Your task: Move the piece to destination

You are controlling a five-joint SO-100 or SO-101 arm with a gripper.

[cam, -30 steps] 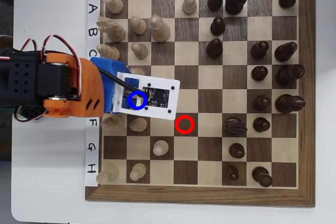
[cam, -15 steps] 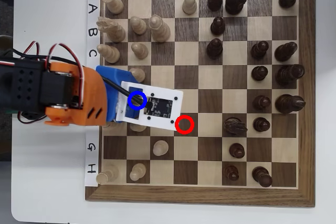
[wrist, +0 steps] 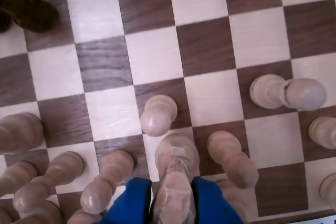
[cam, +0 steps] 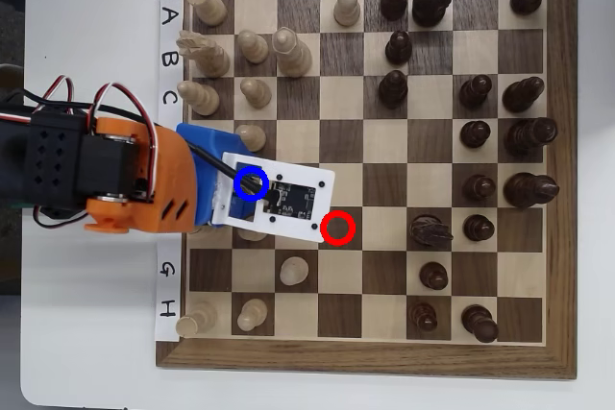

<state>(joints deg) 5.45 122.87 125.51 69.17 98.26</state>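
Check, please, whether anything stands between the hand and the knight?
Nothing visible does: in the wrist view the hand is closed on the knight, one blue finger on each side. Pale neighbours crowd it on both sides.

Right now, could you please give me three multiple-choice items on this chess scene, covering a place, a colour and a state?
1. In the overhead view, where is the red ring?
A. On a dark square in column 4
B. On a light square in column 8
C. On the white table, off the board

2. In the wrist view, what colour are the fingers?
A. Green
B. Blue
C. Black

3. In the wrist view, how does the nearest pale piece stand?
A. Lying flat off the board
B. Stacked on a dark piece
C. Between the two fingers

Answers: 1 A, as the red ring sits on a dark square of the chessboard under the label 4. 2 B, as the fingers are plainly blue. 3 C, as the pale piece rises with one finger on either side.
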